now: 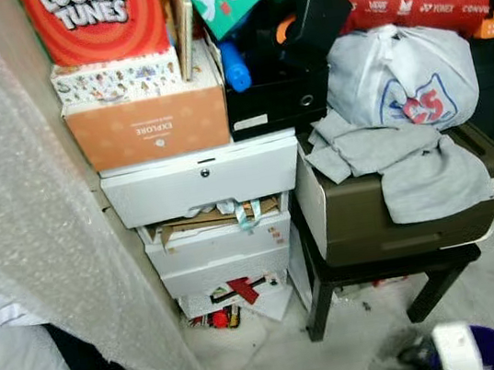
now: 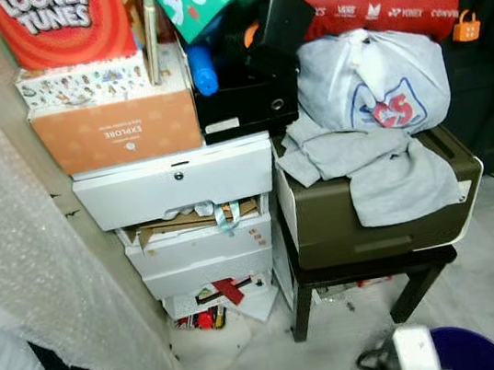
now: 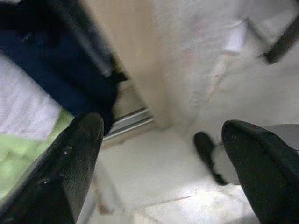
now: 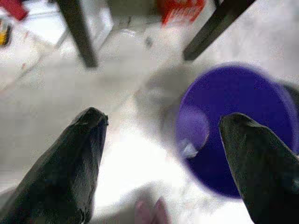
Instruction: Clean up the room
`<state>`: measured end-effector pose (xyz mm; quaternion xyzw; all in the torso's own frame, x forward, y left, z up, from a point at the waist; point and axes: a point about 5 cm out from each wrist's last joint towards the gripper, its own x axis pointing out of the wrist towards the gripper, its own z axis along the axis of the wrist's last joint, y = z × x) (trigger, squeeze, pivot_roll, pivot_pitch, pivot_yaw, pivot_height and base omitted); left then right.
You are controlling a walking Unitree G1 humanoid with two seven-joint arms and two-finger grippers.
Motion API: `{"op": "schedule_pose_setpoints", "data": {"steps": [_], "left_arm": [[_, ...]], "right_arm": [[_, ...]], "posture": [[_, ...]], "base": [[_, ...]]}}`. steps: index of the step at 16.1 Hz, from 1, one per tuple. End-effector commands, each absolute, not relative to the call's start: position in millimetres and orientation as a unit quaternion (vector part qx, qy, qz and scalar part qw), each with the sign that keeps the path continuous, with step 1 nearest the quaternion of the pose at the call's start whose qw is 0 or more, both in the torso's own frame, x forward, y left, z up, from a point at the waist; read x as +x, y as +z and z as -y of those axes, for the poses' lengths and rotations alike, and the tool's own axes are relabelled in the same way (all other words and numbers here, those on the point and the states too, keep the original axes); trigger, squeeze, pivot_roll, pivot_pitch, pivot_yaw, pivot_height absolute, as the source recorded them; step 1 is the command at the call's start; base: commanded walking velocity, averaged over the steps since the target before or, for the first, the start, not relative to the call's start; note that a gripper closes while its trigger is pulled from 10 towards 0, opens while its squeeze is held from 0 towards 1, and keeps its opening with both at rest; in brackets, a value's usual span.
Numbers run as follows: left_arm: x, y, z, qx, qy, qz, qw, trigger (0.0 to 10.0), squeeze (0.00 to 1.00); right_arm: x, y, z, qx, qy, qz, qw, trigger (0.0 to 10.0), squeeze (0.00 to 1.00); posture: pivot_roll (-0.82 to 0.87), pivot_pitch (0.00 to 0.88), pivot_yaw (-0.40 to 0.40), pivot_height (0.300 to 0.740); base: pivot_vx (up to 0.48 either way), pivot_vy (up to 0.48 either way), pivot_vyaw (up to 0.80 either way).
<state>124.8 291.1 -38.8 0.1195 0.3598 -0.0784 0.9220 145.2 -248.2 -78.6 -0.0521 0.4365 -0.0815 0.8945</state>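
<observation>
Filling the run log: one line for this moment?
left gripper: open, above floor | right gripper: open, above purple bucket | grey cloth: on printer

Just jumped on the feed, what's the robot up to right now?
Nothing is held. The robot faces a cluttered corner: grey clothes and a white plastic bag lie on a printer on a black stool, beside a stack of white drawers topped with boxes. The left gripper and right gripper hang low over the floor, fingers open. The right one is above a purple bucket.
</observation>
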Motion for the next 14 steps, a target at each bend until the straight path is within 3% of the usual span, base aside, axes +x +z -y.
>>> {"op": "schedule_pose_setpoints", "data": {"steps": [1,3,5,9,11,14], "left_arm": [[130,-38,-293,0.127,-0.072,-0.352,0.924,10.0,0.0],[141,-36,-291,0.135,-0.074,-0.335,0.93,10.0,0.0],[150,-31,-301,0.187,-0.111,-0.345,0.913,10.0,0.0],[140,-24,-323,0.208,-0.187,-0.402,0.872,10.0,0.0],[136,-19,-338,0.239,-0.218,-0.435,0.841,10.0,0.0],[162,6,-356,0.316,-0.257,-0.439,0.801,10.0,0.0]], "right_arm": [[142,-82,246,-0.053,-0.076,-0.445,0.891,10.0,0.0],[133,-89,242,-0.06,-0.064,-0.463,0.882,10.0,0.0],[121,-96,232,-0.079,-0.048,-0.475,0.875,10.0,0.0],[111,-102,219,-0.084,-0.036,-0.483,0.871,10.0,0.0],[124,-96,228,-0.098,-0.025,-0.473,0.875,10.0,0.0],[126,-95,230,-0.107,-0.023,-0.471,0.875,10.0,0.0]], "posture": [[-0.05,0.006,0.001,0.74],[-0.05,0.0,0.005,0.74],[-0.04,0.0,0.009,0.74],[-0.02,0.0,0.012,0.74],[-0.01,0.0,0.013,0.74],[-0.01,0.0,0.011,0.74]], "base": [[0.0,0.0,0.0],[0.0,0.0,0.0],[0.0,0.0,0.0],[0.0,0.0,0.0],[0.0,0.0,0.0],[0.0,0.0,0.0]]}}
